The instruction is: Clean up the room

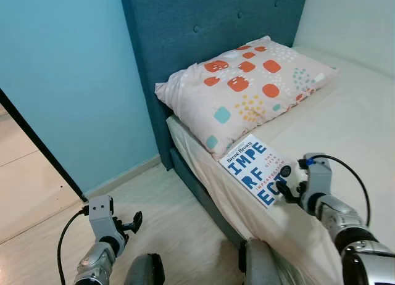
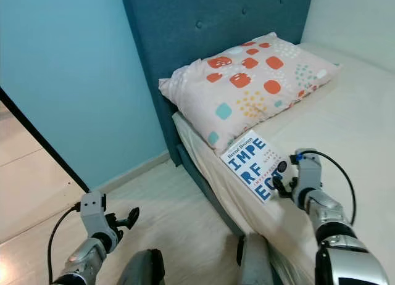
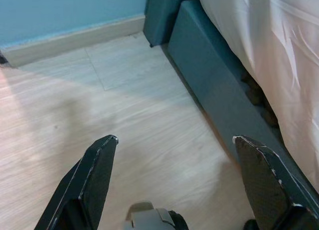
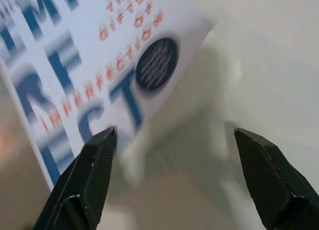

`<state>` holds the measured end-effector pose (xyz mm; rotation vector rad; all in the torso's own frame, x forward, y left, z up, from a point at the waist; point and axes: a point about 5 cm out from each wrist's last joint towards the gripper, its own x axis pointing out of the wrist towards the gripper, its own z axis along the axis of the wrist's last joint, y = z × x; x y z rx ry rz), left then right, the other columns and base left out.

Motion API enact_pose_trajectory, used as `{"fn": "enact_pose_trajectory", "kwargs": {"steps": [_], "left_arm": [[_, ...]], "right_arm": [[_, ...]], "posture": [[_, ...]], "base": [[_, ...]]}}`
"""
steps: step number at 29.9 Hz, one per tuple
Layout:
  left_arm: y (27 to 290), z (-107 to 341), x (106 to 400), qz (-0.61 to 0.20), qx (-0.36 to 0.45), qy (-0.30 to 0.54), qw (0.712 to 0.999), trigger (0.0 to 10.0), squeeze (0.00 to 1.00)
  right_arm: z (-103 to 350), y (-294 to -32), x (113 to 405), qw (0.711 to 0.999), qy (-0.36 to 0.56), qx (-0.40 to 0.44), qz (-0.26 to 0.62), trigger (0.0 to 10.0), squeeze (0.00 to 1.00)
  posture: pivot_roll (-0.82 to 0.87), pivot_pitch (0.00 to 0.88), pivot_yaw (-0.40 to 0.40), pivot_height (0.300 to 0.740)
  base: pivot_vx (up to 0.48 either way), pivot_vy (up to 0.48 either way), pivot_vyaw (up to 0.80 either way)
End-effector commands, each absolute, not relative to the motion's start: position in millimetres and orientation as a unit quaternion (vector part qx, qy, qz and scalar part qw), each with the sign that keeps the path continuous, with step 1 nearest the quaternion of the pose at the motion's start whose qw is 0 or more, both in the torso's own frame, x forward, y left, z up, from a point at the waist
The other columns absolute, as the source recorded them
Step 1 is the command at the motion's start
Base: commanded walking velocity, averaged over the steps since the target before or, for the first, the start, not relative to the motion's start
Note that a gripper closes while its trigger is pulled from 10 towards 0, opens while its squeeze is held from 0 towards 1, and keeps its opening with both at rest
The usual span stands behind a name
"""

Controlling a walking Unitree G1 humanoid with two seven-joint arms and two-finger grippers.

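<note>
Bed (image 1: 345,112) with pale sheet, spotted pillow (image 1: 247,87) against the headboard. Just below the pillow, near the mattress edge, a book (image 1: 254,169) lies flat. Looks light, stiff, glossy cover, likely slippery on the soft sheet. Best hold: the near corner. Right gripper (image 1: 287,185) sits at that corner, fingers wide. Left gripper (image 1: 133,222) wide, over the floor (image 1: 160,223).

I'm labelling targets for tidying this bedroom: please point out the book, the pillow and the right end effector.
book (image 1: 252,168): left eye view, middle of the white cover.
pillow (image 1: 247,90): left eye view, centre of the patterned top face.
right end effector (image 1: 285,181): left eye view, between its fingertips, at the book's corner.
</note>
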<state>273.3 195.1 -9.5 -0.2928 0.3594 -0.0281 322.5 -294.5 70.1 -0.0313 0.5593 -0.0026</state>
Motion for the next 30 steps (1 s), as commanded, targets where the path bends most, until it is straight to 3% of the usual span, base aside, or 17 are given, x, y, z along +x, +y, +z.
{"fn": "enact_pose_trajectory", "kwargs": {"steps": [1,8,10,11,13,16,22,25,30], "left_arm": [[194.2,-17.8,265.2,-0.009,-0.152,0.198,0.968,10.0,0.00],[192.1,-18.3,265.2,-0.009,-0.155,0.199,0.968,10.0,0.00],[189.6,-17.0,267.2,-0.012,-0.158,0.196,0.968,10.0,0.00],[189.6,-17.0,267.2,-0.012,-0.158,0.196,0.968,10.0,0.00],[187.1,-11.5,274.3,-0.011,-0.162,0.186,0.969,10.0,0.00],[186.9,-9.1,278.5,-0.003,-0.161,0.189,0.969,10.0,0.00],[188.1,-7.6,283.5,0.019,-0.157,0.205,0.966,10.0,0.00],[187.8,-7.2,284.0,0.019,-0.158,0.204,0.966,10.0,0.00],[186.7,-10.0,284.1,0.029,-0.160,0.227,0.960,10.0,0.00]], "right_arm": [[54.2,-295.6,310.2,0.943,0.331,-0.016,0.004,10.0,0.00],[67.0,-308.5,313.6,0.955,0.296,0.008,-0.038,10.0,0.00],[88.0,-309.6,325.9,0.975,0.210,0.051,-0.047,10.0,0.00],[88.0,-309.6,325.9,0.975,0.210,0.051,-0.047,10.0,0.00],[112.7,-301.3,336.9,0.990,0.091,0.108,-0.014,10.0,0.00],[123.4,-295.6,339.8,0.992,0.041,0.122,-0.003,10.0,0.00],[135.0,-275.4,344.2,0.992,-0.010,0.122,0.024,10.0,0.00],[134.4,-272.8,344.1,0.992,-0.012,0.122,0.030,10.0,0.00],[116.3,-245.5,340.4,0.988,0.008,0.139,0.074,10.0,0.00]], "posture": [[-0.07,0.133,0.037,0.576],[-0.08,0.132,0.035,0.576],[-0.08,0.132,0.035,0.576],[-0.08,0.132,0.035,0.576],[-0.07,0.134,0.034,0.580],[-0.08,0.133,0.037,0.590],[-0.08,0.132,0.036,0.614],[-0.08,0.129,0.033,0.619],[-0.07,0.126,0.028,0.639]], "base": [[0.000,0.000,0.00],[0.000,0.000,0.00],[0.000,0.000,0.00],[0.000,0.000,0.00],[0.000,0.000,0.00],[0.000,0.000,0.00],[0.000,0.000,0.00],[0.000,0.000,0.00],[-0.192,0.000,0.00]]}}
